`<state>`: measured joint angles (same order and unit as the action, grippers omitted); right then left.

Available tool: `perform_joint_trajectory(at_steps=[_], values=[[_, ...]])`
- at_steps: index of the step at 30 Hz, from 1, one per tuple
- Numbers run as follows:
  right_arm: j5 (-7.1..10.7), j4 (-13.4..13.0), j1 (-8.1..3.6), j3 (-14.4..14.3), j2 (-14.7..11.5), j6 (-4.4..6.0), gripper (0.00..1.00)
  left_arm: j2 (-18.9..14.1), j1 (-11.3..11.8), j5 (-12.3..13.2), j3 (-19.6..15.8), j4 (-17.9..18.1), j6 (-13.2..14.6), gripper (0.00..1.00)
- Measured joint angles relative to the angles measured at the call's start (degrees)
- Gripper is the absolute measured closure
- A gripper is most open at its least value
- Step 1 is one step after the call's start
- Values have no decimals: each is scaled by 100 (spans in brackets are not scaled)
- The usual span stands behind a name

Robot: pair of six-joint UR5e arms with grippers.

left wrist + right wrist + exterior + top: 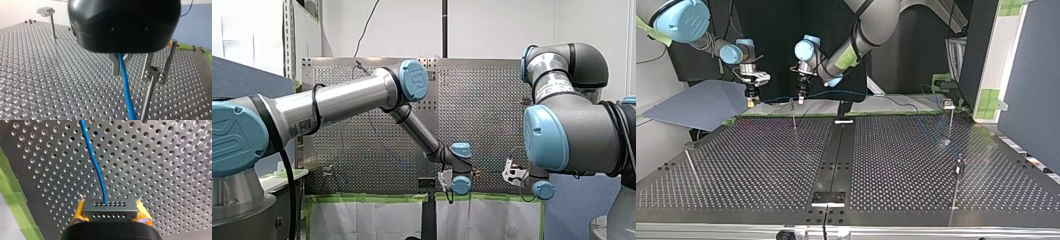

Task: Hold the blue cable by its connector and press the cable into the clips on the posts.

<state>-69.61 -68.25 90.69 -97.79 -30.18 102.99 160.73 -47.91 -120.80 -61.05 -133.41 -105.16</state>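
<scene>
Since the grey perforated metal table [761, 165] lies under a thin blue cable [126, 92] strung in the air between both grippers, I judge the line should be kept taut and brought squarely down onto the slim metal post [149, 92] just beside my left gripper [120, 63], whose metal fingers are closed round the cable, while my right gripper [111, 211] clamps the small grey rectangular connector [110, 209] between yellow pads. The post's clip mouth is too small to read, and the cable's far end is cut off.
</scene>
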Motion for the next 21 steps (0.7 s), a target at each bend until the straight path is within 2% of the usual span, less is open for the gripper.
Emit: perform_joint_trajectory(at_steps=[10,21], values=[[0,44,14,79,146,-44,100,169,13,107,6,393,-20,100],[0,103,29,156,176,-57,100,187,88,217,25,408,-30,100]])
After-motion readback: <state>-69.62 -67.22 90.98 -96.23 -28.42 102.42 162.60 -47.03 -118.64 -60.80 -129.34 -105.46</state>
